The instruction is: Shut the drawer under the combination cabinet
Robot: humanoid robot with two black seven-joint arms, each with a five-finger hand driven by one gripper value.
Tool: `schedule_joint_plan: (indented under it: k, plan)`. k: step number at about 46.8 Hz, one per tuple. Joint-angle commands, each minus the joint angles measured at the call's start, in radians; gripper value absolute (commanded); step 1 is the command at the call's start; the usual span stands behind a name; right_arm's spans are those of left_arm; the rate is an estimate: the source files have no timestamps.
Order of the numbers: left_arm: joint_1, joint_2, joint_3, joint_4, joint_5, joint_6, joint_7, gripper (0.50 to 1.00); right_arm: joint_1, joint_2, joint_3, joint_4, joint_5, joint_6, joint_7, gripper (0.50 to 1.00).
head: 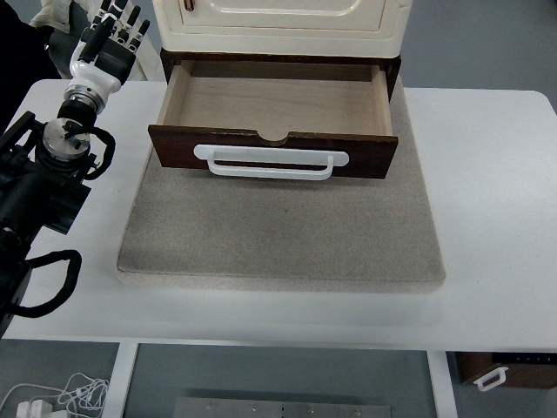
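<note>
A cream cabinet [283, 22] stands at the back of the table, on a dark brown base. Its wooden drawer [277, 104] is pulled out toward me and holds nothing. The drawer's dark front panel [271, 154] carries a white bar handle [271, 164]. My left hand [110, 42] is raised at the far left, left of the cabinet and well apart from the drawer, fingers spread and holding nothing. The black left arm [39, 178] runs down the left edge. No right arm shows.
The cabinet sits on a grey felt mat [278, 231] on the white table [496, 192]. White cables [61, 396] lie on the floor at the lower left. A small dark box [505, 370] with a white handle sits below the table at the lower right.
</note>
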Motion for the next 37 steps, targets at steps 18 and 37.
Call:
schedule_joint_plan:
  k: [18, 37]
  plan:
    - [-0.001, 0.005, 0.000, 0.013, 0.009, -0.016, -0.002, 1.000, 0.000, 0.000, 0.000, 0.000, 0.001, 0.001, 0.000, 0.952]
    - [-0.031, 0.034, 0.031, -0.014, 0.015, -0.011, -0.002, 1.000, 0.000, 0.000, 0.000, 0.000, -0.001, 0.000, 0.000, 0.952]
